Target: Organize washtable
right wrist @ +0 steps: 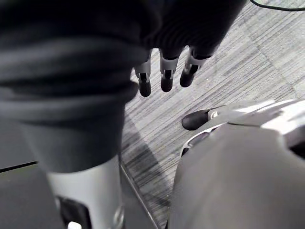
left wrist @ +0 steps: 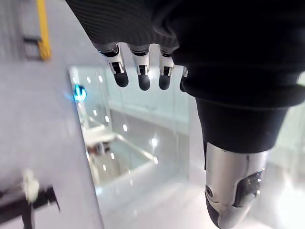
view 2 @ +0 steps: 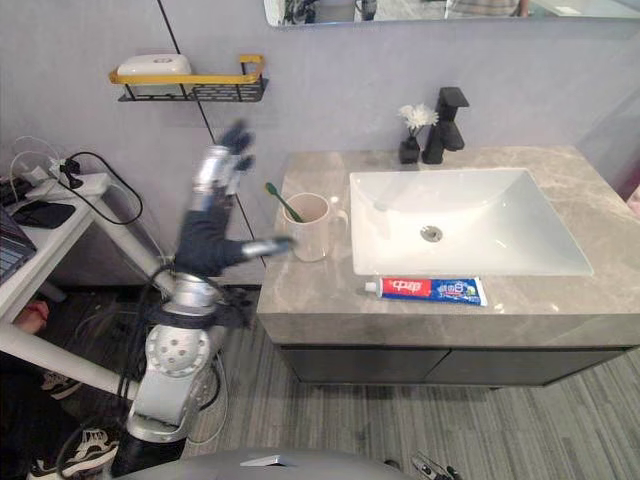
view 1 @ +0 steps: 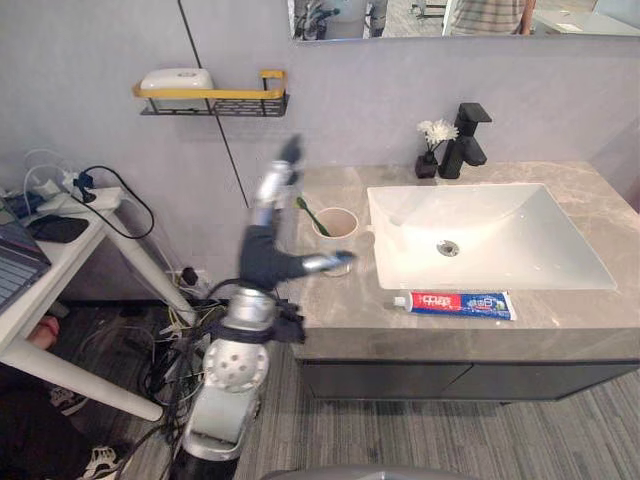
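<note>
A beige cup point(view 1: 335, 222) holding a green toothbrush point(view 1: 308, 212) stands on the grey stone counter point(view 1: 340, 300), left of the white basin point(view 1: 480, 235). A red, white and blue toothpaste tube point(view 1: 460, 303) lies flat along the counter's front edge below the basin. My left hand point(view 1: 268, 235) is raised at the counter's left end, open, its fingers point(view 2: 230, 150) pointing up along the wall and its thumb reaching toward the cup's base. It holds nothing, as the left wrist view confirms point(left wrist: 140, 71). My right hand point(right wrist: 164, 76) hangs open over the striped floor.
A black faucet point(view 1: 465, 135) and a small black vase of white flowers point(view 1: 432, 150) stand behind the basin. On the wall to the left hangs a yellow and black shelf point(view 1: 215, 97) with a white soap dish point(view 1: 177, 78). A white side table point(view 1: 60, 260) carries cables and a laptop.
</note>
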